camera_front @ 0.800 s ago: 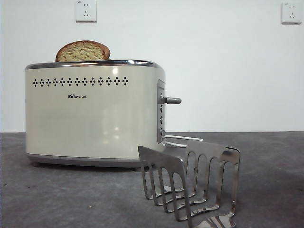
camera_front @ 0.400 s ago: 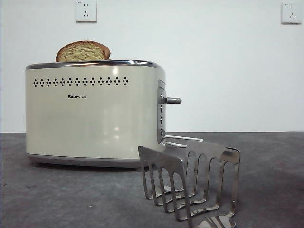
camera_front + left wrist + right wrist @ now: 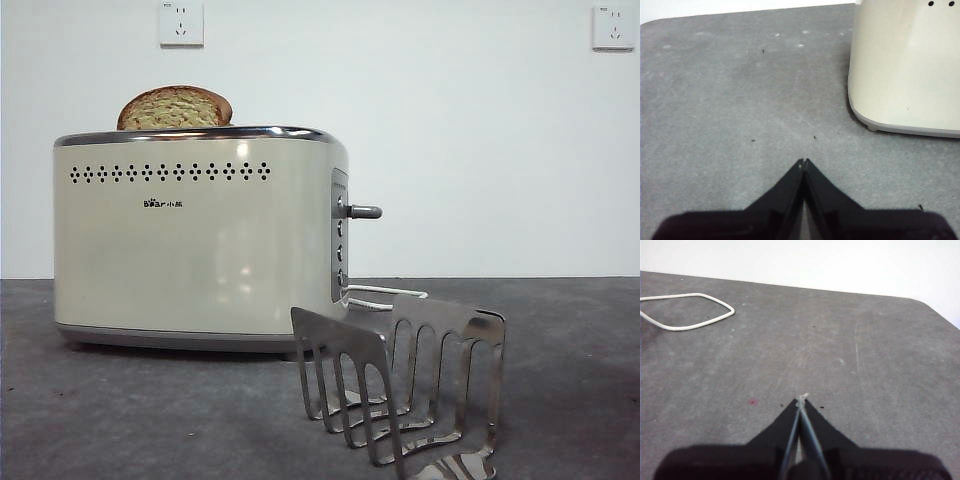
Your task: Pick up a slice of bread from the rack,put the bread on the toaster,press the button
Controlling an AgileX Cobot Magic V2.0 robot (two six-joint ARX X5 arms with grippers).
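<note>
Sitting in the far slot of the large cream-coloured box toaster [image 3: 200, 235], the thick slice of bread with brown crust and pale speckled crumb [image 3: 175, 108] shows you only its domed top above the chrome rim, toward the end away from the control panel. You see the toaster on the dark grey desk [image 3: 120, 410], its long side with the dotted vent row and small logo facing the front camera. The short grey metal lever button [image 3: 362, 211] sticks out of the narrow end panel, high on its track, level with the uppermost of the small round buttons. A white power cord [image 3: 385, 296] loops on the desk just beyond that end; your right wrist view catches the same loop [image 3: 687, 310] well away from that arm.

The small shiny steel toast rack with arched slotted dividers [image 3: 400, 385] stands nearer the camera, in front of the toaster's lever end; its slots hold no bread. Two white wall sockets [image 3: 181, 22] sit high on the white wall behind.

Neither arm shows in the front view. Your left end effector [image 3: 804, 162] has its black jaws pressed together, tips meeting, holding nothing, over bare desk near a lower corner of the toaster [image 3: 905, 70]. Your right end effector [image 3: 801, 401] is likewise closed tip to tip and empty, over open desk.
</note>
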